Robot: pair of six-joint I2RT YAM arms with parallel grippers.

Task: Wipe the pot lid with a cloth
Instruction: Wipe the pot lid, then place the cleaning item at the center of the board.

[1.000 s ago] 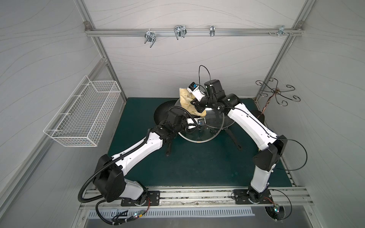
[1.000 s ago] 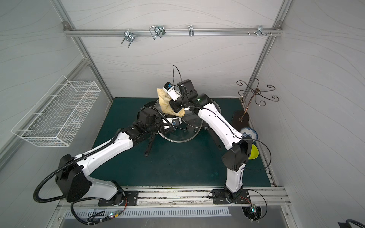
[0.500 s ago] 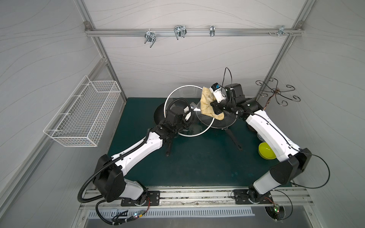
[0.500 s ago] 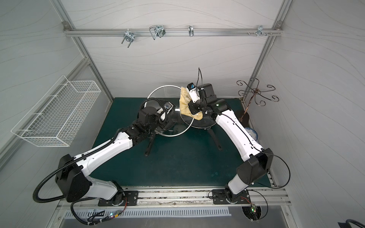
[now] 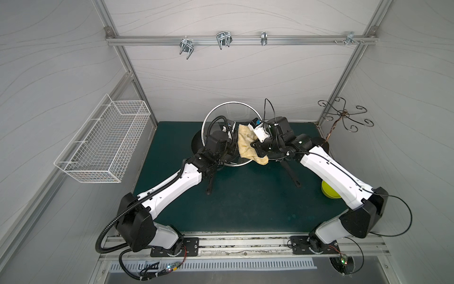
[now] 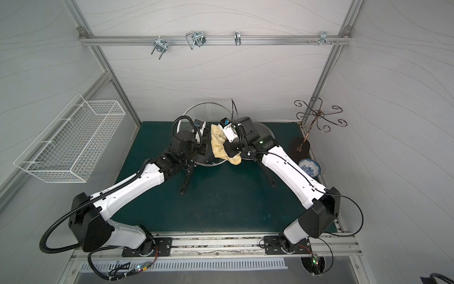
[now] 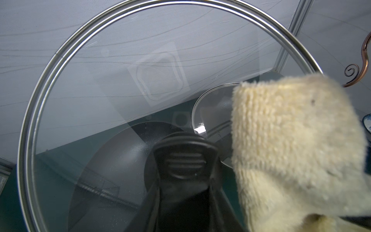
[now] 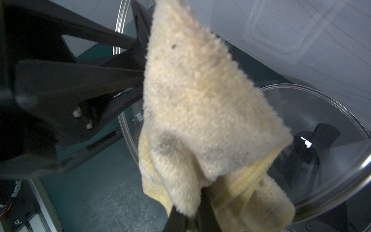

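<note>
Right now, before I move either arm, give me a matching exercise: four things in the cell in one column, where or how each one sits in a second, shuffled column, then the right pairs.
Things:
1. pot lid
2. cloth
3. wire basket
4. hook stand

Places:
A. hung on the side wall
B. pinched in the right gripper
C. standing at a far corner of the mat
D. held up on edge by the left gripper

Pairs: 1-D, 2-B, 3-A, 4-C.
</note>
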